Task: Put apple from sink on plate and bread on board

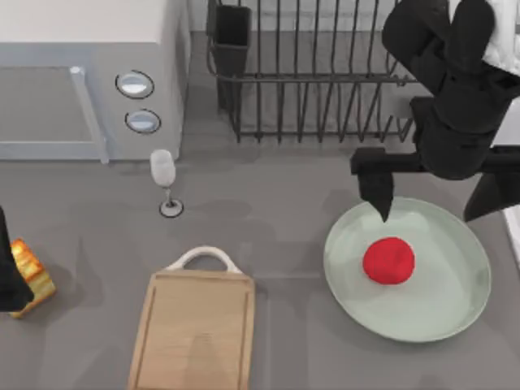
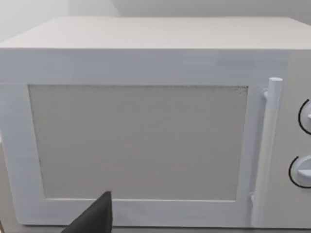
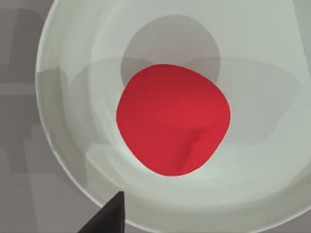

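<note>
Red apple (image 1: 388, 260) lies on my mint plate (image 1: 455, 313), my right gripper (image 1: 431, 207) spread wide and empty above. Left gripper (image 1: 11, 276) touches the bread (image 1: 32, 272), grip unclear. Board (image 1: 193, 333) bare; nothing lettered.

Matte black arms, tapered fingers (image 1: 380, 195)

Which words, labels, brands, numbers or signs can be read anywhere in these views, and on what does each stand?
None.
The microwave has a blank door and two unmarked dials.
The board, plate, apple, bread, wine glass and dish rack carry no print.
The right gripper, open above the plate, and the left gripper by the bread are plain black.
</note>
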